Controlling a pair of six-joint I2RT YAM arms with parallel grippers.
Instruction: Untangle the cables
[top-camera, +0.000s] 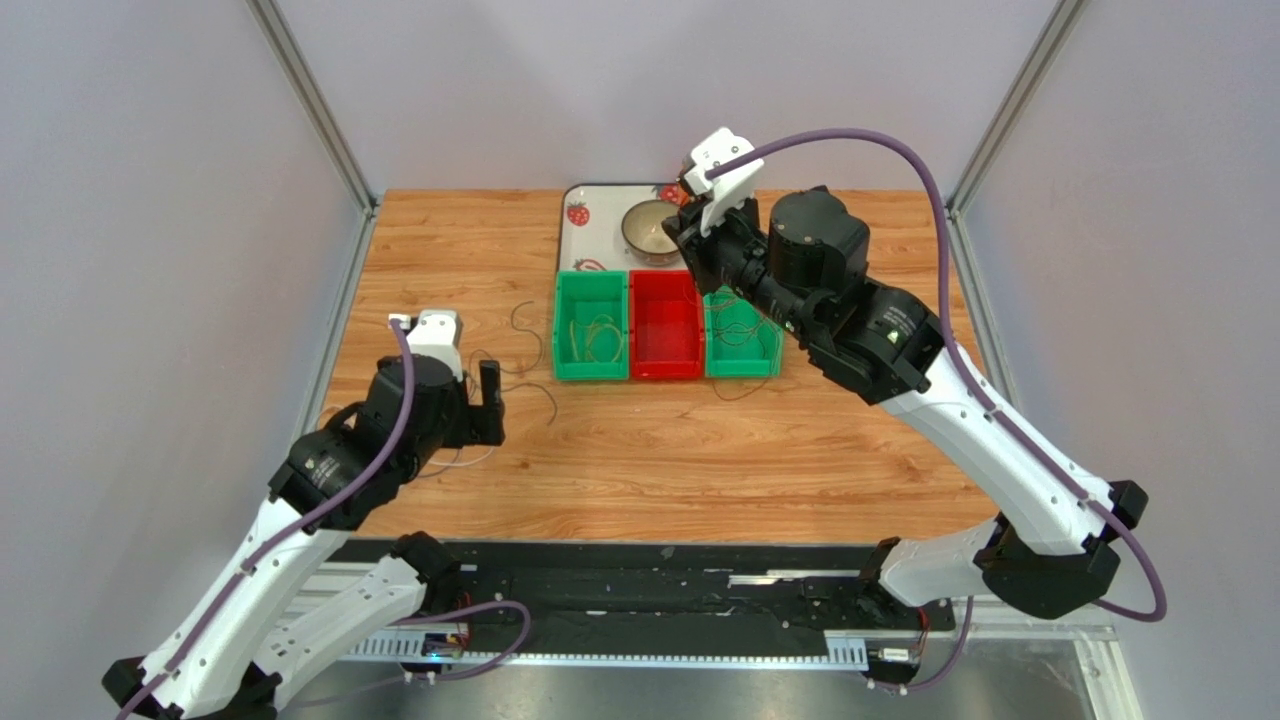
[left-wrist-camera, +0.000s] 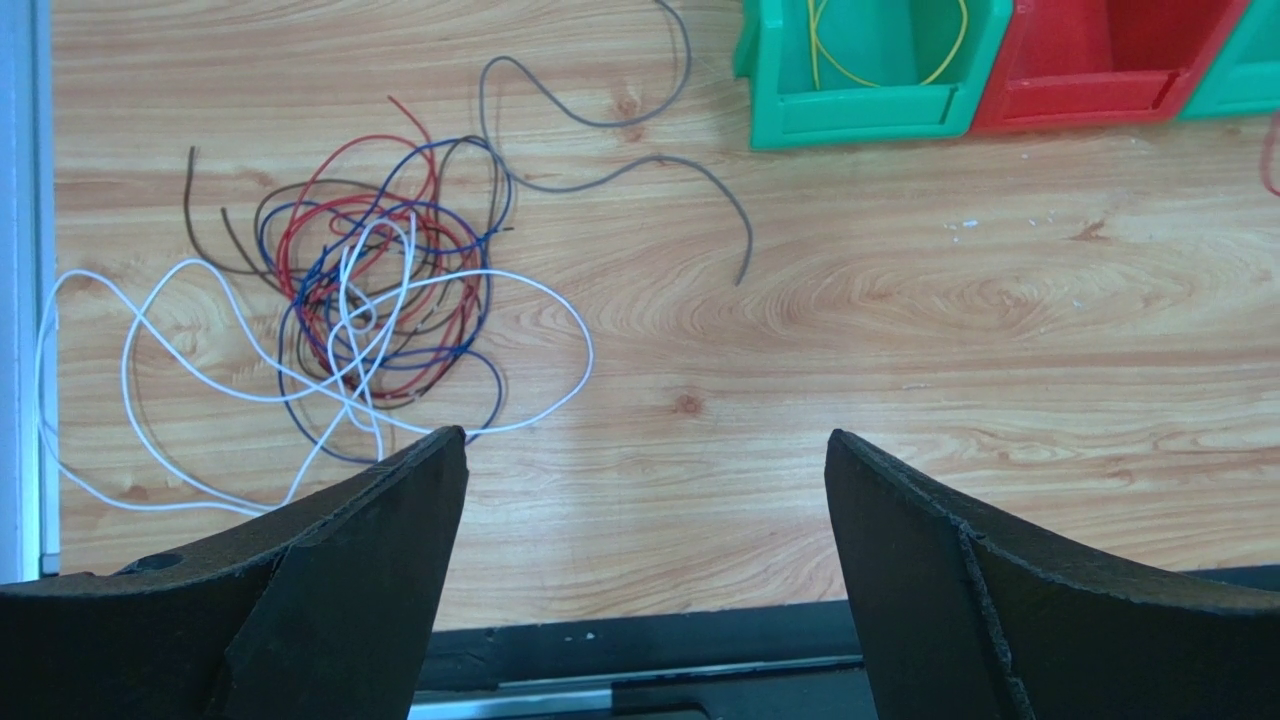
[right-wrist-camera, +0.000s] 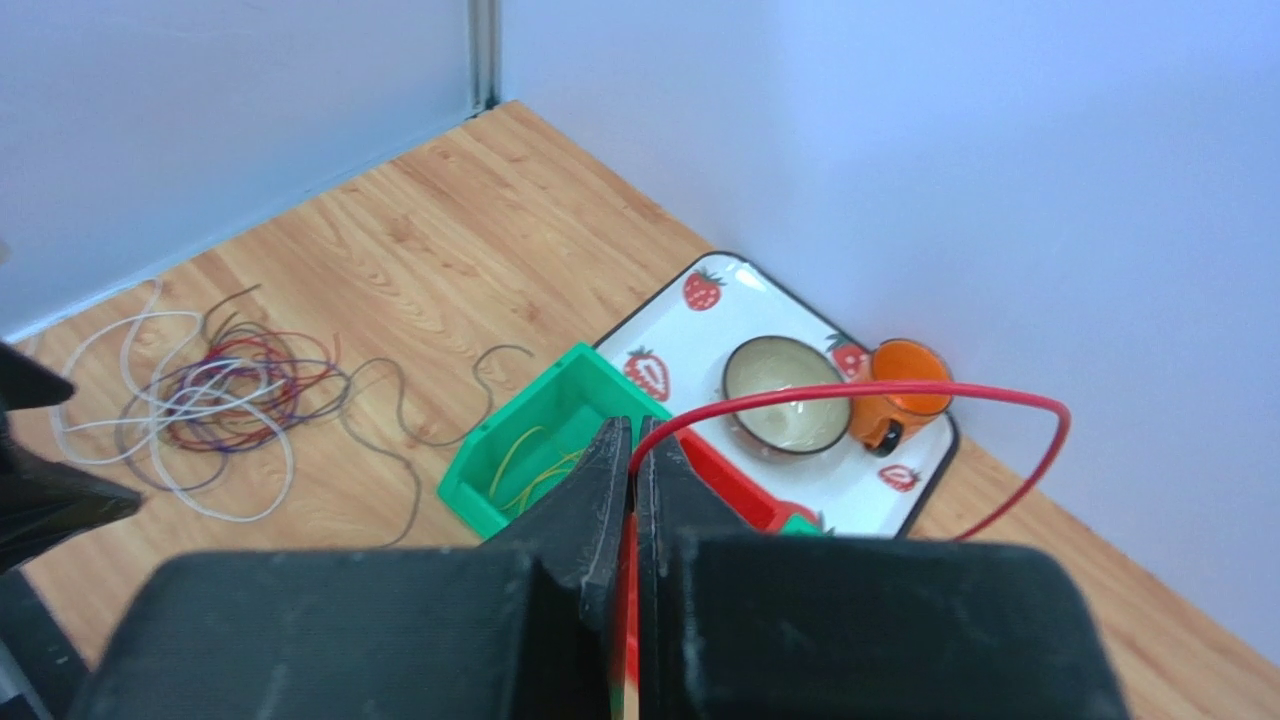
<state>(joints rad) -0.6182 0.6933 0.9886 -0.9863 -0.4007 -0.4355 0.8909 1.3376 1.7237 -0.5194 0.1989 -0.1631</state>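
Observation:
The cables (left-wrist-camera: 368, 300) lie in a loose tangle of red, blue, white and dark wires on the wooden table, left of my left gripper (left-wrist-camera: 643, 443). That gripper hangs over bare wood with its jaws wide open and nothing between them. A single grey cable (left-wrist-camera: 616, 150) snakes between the tangle and the bins. My right gripper (right-wrist-camera: 631, 438) is raised above the bins and shut on a red cable (right-wrist-camera: 902, 393), which arcs out over the tray. From the right wrist view the tangle (right-wrist-camera: 211, 398) shows far to the left. The left arm (top-camera: 376, 435) hides most of the tangle from above.
Three bins stand in a row: a green bin (top-camera: 591, 326) holding yellow wire, a red bin (top-camera: 666, 323) and another green bin (top-camera: 744, 338). Behind them a strawberry tray (right-wrist-camera: 684, 308) carries a bowl (right-wrist-camera: 786, 393) and an orange cup (right-wrist-camera: 902, 375). Walls enclose the table.

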